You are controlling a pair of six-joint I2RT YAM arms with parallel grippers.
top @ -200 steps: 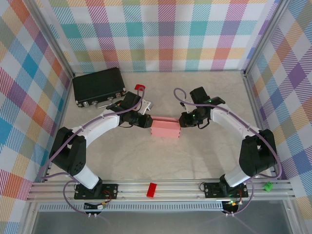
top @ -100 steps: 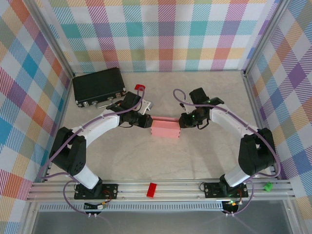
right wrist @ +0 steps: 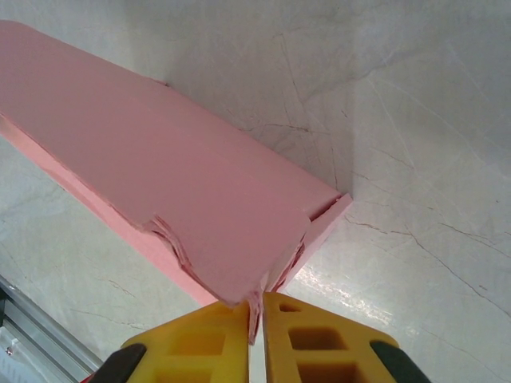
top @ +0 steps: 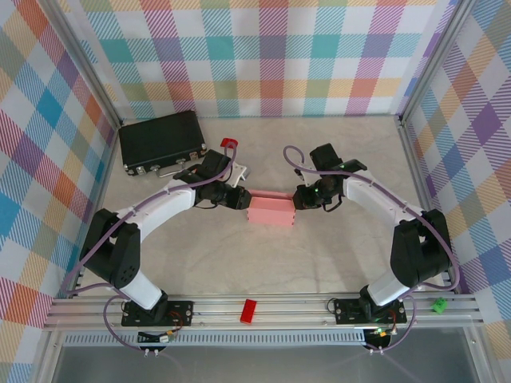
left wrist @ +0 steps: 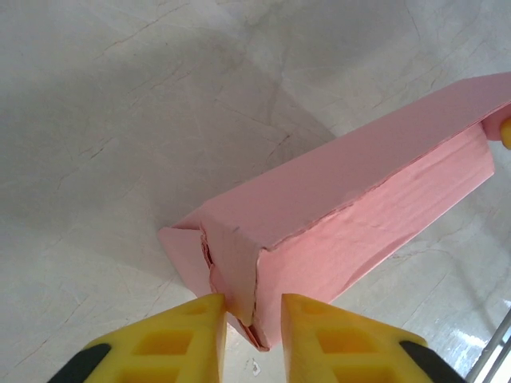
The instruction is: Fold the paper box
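Note:
The paper box [top: 271, 211] is a pale-pink shallow card box lying on the table between my two arms. My left gripper [top: 242, 199] is at its left end. In the left wrist view the yellow fingers [left wrist: 192, 335] stand a little apart on either side of the box's [left wrist: 351, 191] end corner, and the left gripper [left wrist: 252, 307] is open. My right gripper [top: 297, 199] is at the right end. In the right wrist view the right gripper [right wrist: 256, 307] is shut on the thin folded card edge of the box [right wrist: 160, 152].
A black case [top: 162, 138] lies at the back left, with a small red block [top: 229, 144] beside it. Another red block [top: 249, 310] sits on the front rail, and a green piece [top: 437, 304] at its right end. Checked cloth walls enclose the table.
The left gripper's jaws have parted slightly around the box's left end. Both arms and the box have stayed almost where they were.

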